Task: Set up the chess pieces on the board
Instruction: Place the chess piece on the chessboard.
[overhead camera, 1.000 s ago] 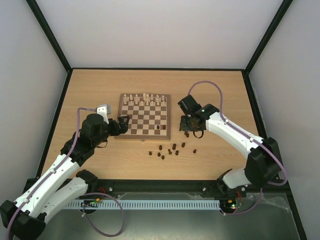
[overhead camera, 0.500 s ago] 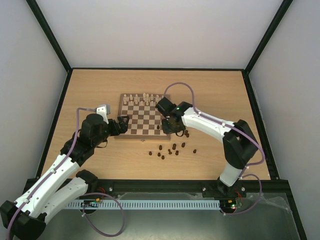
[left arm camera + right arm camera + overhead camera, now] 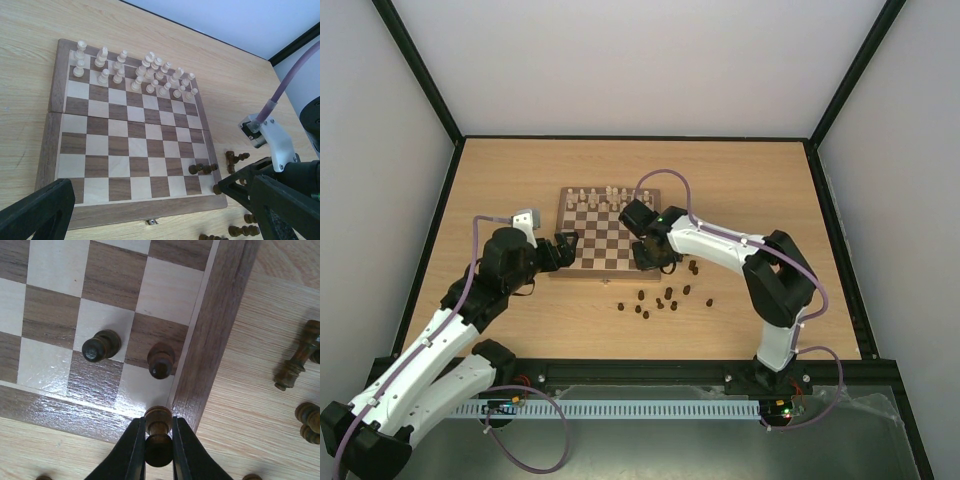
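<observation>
The board [image 3: 575,269] lies mid-table. My right gripper [image 3: 654,256] hovers over its near right corner, shut on a dark brown rook [image 3: 158,440] held upright between the fingers, its base above the corner square beside the board's border [image 3: 215,340]. Two dark pawns [image 3: 100,346] [image 3: 161,360] stand on squares just beyond it. Several more dark chess pieces [image 3: 660,298] lie scattered on the table in front of the board, some on their sides [image 3: 295,362]. My left gripper [image 3: 567,250] waits open and empty at the board's near left corner.
Cream-white chessmen [image 3: 140,75] fill the board's two far rows [image 3: 610,197]. The left wrist view shows the right arm's white link and purple cable [image 3: 272,135] at the board's right edge. Black frame rails [image 3: 630,137] bound the tabletop.
My right arm has swung left from the table beside the board to above its near right corner, carrying the rook. The left arm has stayed still.
</observation>
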`<state>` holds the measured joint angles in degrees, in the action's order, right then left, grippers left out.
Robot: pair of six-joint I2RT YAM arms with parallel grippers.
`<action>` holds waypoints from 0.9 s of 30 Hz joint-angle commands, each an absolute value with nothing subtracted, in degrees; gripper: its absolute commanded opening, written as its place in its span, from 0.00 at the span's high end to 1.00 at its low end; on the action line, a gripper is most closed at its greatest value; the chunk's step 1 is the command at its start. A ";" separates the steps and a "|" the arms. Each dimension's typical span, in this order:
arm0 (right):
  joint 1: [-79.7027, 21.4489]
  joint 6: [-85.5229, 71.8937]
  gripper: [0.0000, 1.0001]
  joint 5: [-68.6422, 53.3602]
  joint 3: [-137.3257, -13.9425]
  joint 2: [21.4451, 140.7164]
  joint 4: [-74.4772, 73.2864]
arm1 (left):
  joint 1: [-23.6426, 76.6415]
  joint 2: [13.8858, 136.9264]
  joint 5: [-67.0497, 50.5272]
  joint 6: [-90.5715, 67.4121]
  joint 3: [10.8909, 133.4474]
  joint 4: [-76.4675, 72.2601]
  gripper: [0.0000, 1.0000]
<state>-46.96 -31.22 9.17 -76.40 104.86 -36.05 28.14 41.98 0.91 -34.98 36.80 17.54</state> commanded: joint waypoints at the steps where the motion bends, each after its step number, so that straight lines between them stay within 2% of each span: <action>1: -47.29 -30.72 0.91 8.93 -78.54 106.39 -36.33 | 27.77 41.35 1.27 -35.18 37.37 18.08 0.01; 9: -47.30 -30.59 0.87 8.80 -79.18 107.86 -35.64 | 27.77 41.32 1.52 -35.10 37.17 18.08 0.01; 19: -47.58 -30.51 0.76 8.48 -79.32 107.21 -35.85 | 27.77 41.15 1.62 -35.11 36.84 18.19 0.01; 27: -48.58 -32.09 0.62 12.96 -75.05 95.01 -38.90 | 27.77 41.22 1.25 -34.93 37.17 18.32 0.01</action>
<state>-48.12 -30.85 9.52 -77.49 103.85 -34.54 28.05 41.85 1.19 -34.98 36.80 17.69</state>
